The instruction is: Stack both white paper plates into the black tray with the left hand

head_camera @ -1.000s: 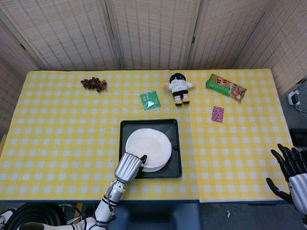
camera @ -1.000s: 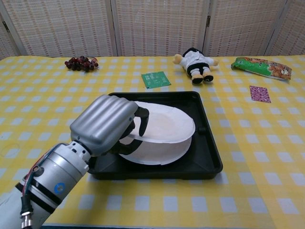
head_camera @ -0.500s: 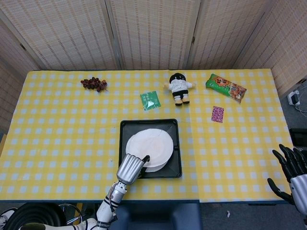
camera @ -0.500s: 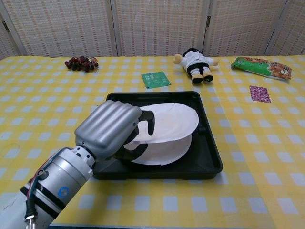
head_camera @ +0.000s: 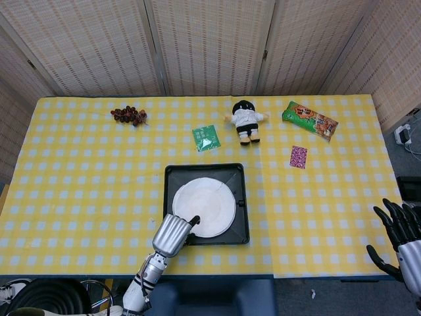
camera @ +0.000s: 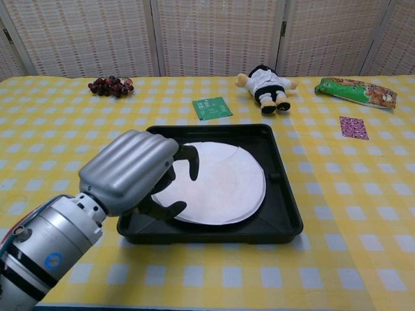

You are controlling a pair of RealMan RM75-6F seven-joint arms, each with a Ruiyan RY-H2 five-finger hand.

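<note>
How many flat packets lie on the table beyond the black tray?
3: a green sachet just beyond the tray, a small pink packet to the right, and a green snack bag near the far right edge. None seem hidden.

The head view looks steeply down from high above the whole worktop (head_camera: 79, 197). The chest view sits low and near, facing across it toward the screens (camera: 214, 32). Both share the black tray (head_camera: 241, 197).

I see bright, even overhead light in both views with soft, short shadows. My left hand (camera: 133, 172) shows dull glare on its metal back; focus is sharp throughout.
</note>
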